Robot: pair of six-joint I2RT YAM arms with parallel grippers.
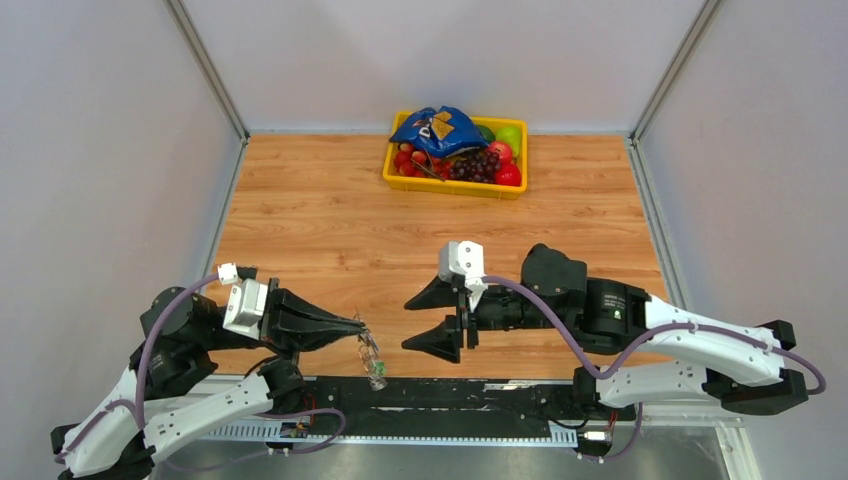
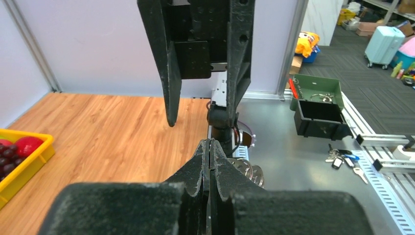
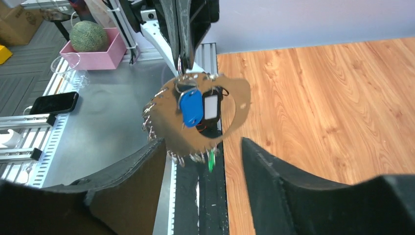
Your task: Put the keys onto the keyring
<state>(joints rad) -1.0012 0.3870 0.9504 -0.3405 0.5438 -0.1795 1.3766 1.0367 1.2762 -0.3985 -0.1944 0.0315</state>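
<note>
The keyring [image 3: 195, 115] is a thin metal hoop fringed with small silver keys, and it is blurred in the right wrist view. It hangs from the tips of my left gripper [image 1: 360, 324], which is shut on its top. On it dangle a blue-headed key [image 3: 191, 106], a dark tag with a white label [image 3: 211, 106] and a green key [image 3: 211, 159]. From above, the keyring [image 1: 372, 360] hangs over the table's near edge. My right gripper [image 1: 407, 324] stands open just right of it, holding nothing. The left wrist view shows my left gripper [image 2: 209, 145] shut and the ring's coils [image 2: 250, 171] beside it.
A yellow basket [image 1: 455, 188] of fruit with a blue snack bag stands at the far middle. Off the table, loose keys [image 2: 345, 160] and a green box [image 2: 318, 105] sit on the metal bench. A phone [image 3: 51, 103] and a pink box [image 3: 95, 54] lie there too.
</note>
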